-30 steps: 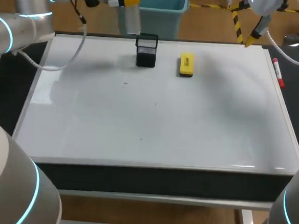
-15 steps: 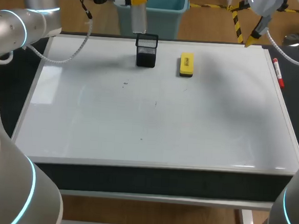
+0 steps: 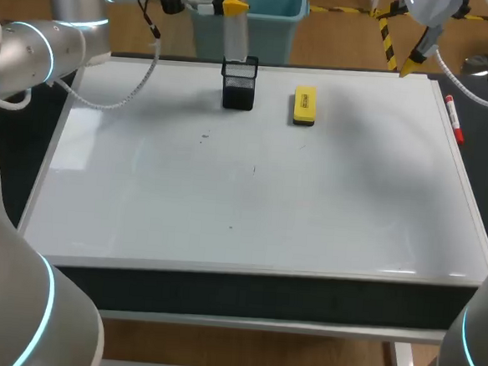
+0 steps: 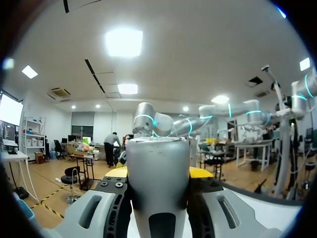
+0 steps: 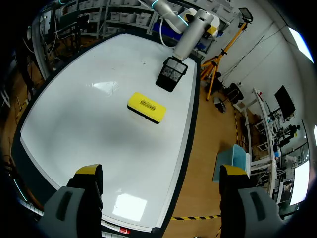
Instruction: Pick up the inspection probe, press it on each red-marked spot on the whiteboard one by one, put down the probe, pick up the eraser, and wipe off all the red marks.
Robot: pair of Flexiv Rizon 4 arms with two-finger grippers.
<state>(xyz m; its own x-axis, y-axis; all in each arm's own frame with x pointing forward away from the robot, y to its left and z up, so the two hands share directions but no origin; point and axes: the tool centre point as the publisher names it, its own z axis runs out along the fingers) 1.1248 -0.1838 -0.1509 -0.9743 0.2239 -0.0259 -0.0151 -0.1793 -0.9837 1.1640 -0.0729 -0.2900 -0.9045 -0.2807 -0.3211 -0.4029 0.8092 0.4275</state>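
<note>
Now, the inspection probe is gripped upright by the left end effector, which is closed on it. Its lower end hangs just above the black mesh holder at the far edge of the whiteboard. The vertical hold is judged to suit lowering the probe into that holder. In the left wrist view the grey shaft is seen clamped between both fingers. The yellow eraser is laid flat just beside the holder, well apart from the right end effector, which is held open near the far right corner. No red marks can be made out on the whiteboard.
</note>
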